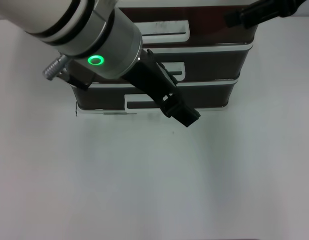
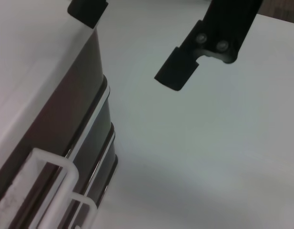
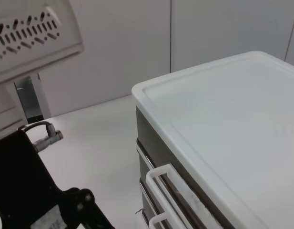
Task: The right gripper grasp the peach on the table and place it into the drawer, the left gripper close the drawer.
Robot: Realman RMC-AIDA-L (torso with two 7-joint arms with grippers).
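The peach is out of view in all three views. The drawer (image 1: 209, 95) is the lowest dark brown one of a stacked unit, with a wide white loop handle (image 1: 136, 102). Its front sits in line with the drawers above and none of its inside shows. My left gripper (image 1: 182, 114) hangs in front of the unit's face, just past that handle. It is open (image 2: 130, 43), with its fingers (image 2: 177, 71) far apart and nothing between them. My right gripper (image 1: 264, 12) is high at the back right, above the unit's top.
The drawer unit has a flat white top (image 3: 232, 119) and two brown drawers (image 1: 204, 62) above the lowest one. The white table (image 1: 154, 180) spreads in front of the unit. The left arm's silver body with a green ring light (image 1: 96, 60) crosses the upper left.
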